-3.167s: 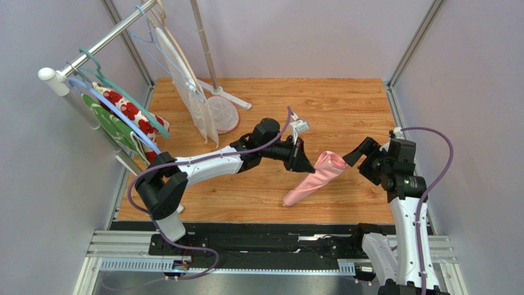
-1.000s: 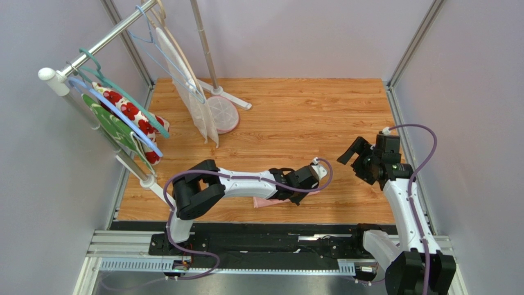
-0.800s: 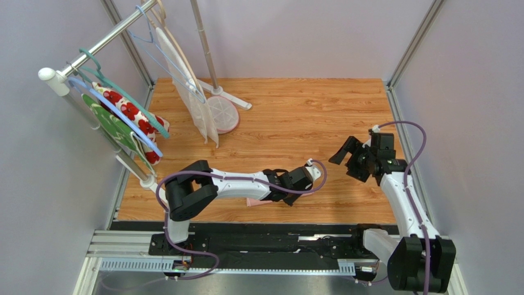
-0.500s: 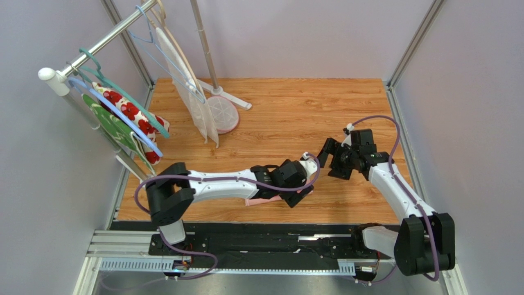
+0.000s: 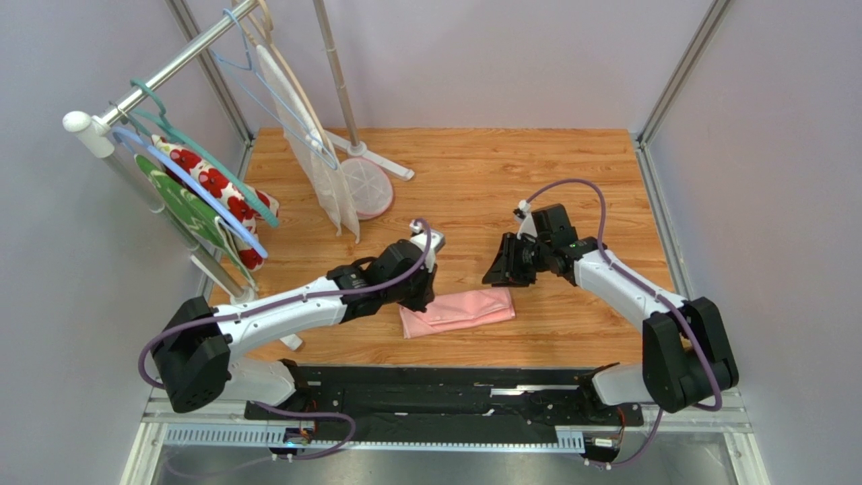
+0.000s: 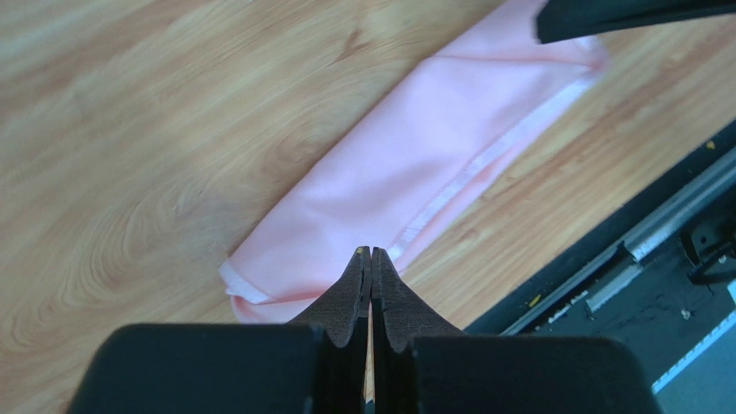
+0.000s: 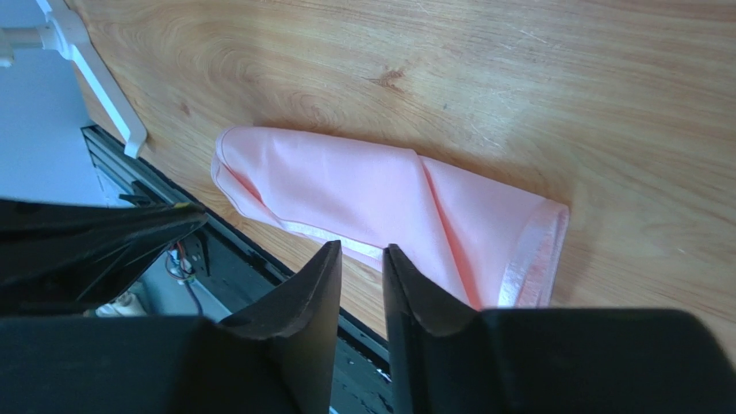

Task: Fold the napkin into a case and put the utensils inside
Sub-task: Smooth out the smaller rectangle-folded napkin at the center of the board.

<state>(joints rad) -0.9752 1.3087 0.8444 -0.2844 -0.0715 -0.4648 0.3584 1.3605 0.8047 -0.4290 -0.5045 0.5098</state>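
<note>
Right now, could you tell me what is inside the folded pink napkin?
The folded light-pink cloth napkin lies on the wooden tabletop with nothing poking out. Its layers cover the interior.

The napkin [image 5: 457, 309] hung in the air before; now it lies flat, a long folded strip by the near edge of the table [image 5: 567, 172]. The left gripper [image 6: 371, 252] let go and squeezed its fingers [image 6: 350, 291] together. The right gripper [image 7: 361, 250] came in over the strip's right end, probably holding nothing.
</note>
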